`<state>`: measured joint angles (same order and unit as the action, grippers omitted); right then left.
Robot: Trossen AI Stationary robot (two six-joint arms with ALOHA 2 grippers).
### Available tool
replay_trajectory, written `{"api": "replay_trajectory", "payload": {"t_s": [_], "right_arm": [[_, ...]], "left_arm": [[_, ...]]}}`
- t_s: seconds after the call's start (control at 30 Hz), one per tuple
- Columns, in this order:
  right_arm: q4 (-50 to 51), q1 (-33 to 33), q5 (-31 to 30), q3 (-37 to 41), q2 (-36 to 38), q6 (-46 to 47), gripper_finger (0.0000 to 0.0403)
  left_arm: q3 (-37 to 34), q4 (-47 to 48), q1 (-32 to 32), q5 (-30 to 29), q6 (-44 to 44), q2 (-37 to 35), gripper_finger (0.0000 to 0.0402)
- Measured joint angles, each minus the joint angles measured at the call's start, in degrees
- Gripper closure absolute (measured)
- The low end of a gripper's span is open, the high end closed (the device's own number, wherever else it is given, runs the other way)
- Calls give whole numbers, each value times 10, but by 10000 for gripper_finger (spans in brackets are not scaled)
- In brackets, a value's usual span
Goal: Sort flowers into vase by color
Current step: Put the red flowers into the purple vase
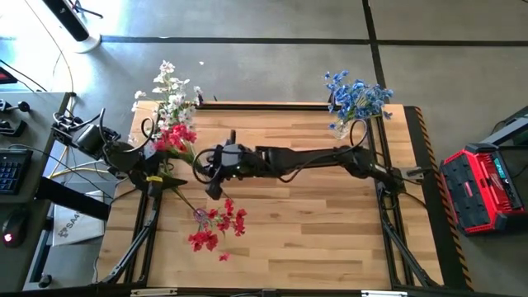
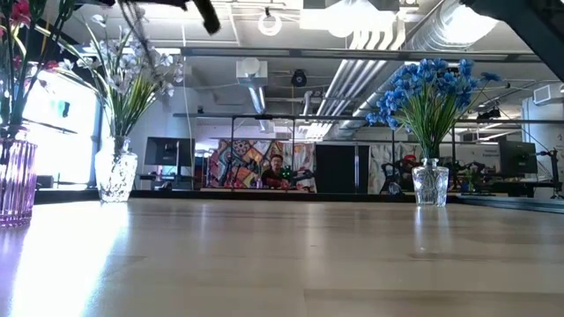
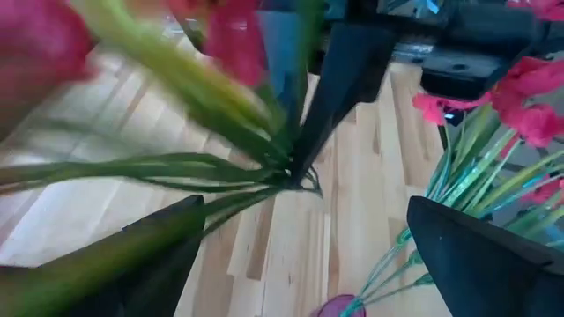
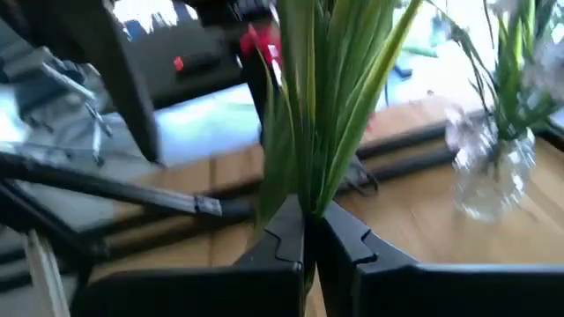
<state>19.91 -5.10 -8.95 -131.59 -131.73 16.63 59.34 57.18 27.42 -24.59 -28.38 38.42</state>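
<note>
My right gripper [image 1: 212, 183] reaches across from the table's right and is shut on a bunch of red flowers [image 1: 219, 227] with long green stems. My left gripper [image 1: 153, 176] stands open beside it at the table's left, its fingers on either side of the stems [image 3: 176, 167] without touching them. At the far left, a purple vase [image 2: 13, 189] holds more red flowers [image 1: 177, 139]. Behind it, a clear vase [image 2: 116, 174] holds white flowers [image 1: 172, 91]. At the far right, a clear vase [image 2: 429, 183] holds blue flowers [image 1: 356, 97]. My right gripper pinches the bunch's green stems [image 4: 310, 198] between its two shut fingers, where the stems come together. The fingers come from the table's right, slanting a little down. The bunch is lifted clear of the table, and its red blossoms [image 1: 216, 221] point toward the white flowers.
The two clear vases stand along the table's far edge. A red case [image 1: 483, 190] sits on the floor to the right of the table, and a desk with a keyboard [image 1: 10, 169] stands to the left. A person [image 2: 278, 169] sits far back in the room.
</note>
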Motion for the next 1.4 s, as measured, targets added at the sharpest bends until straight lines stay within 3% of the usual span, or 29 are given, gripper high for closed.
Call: {"api": "replay_trajectory", "payload": {"t_s": [0.2,0.33,0.67,1.4], "right_arm": [[-142,-2,-30,-3,-27,-84,403],[-225,-1,5,-2,-57,-79,403],[-304,-21,70,-2,-94,-92,403],[-358,-42,86,-2,-138,-123,403]], "left_arm": [[12,35,0,1,17,-13,35],[66,77,0,-9,26,-9,37],[178,117,0,-27,64,-8,38],[188,122,0,-51,81,26,38]]}}
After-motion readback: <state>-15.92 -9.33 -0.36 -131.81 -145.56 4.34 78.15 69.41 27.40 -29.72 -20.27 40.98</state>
